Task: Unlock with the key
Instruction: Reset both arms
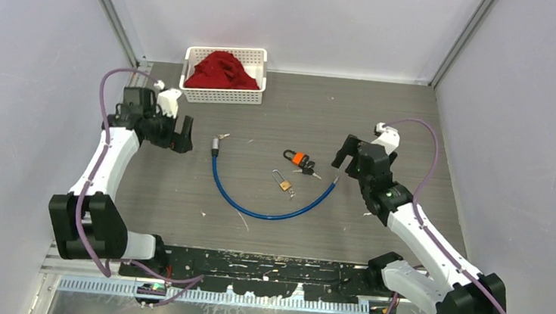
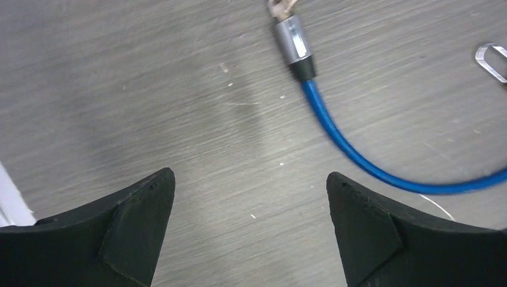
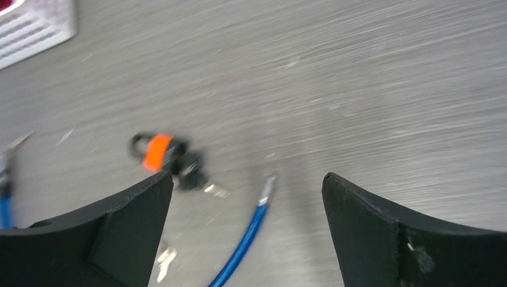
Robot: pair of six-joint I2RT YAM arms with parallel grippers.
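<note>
An orange and black padlock with a black-headed key beside it lies mid-table; it also shows in the right wrist view. A small brass padlock with a key lies just below it. A blue cable lock curves around them, its silver lock end at the left, its bare tip at the right. My left gripper is open and empty, left of the cable's lock end. My right gripper is open and empty, right of the padlocks.
A white basket holding a red cloth stands at the back, left of centre. White enclosure walls close in the table on three sides. Small debris specks lie on the grey table top.
</note>
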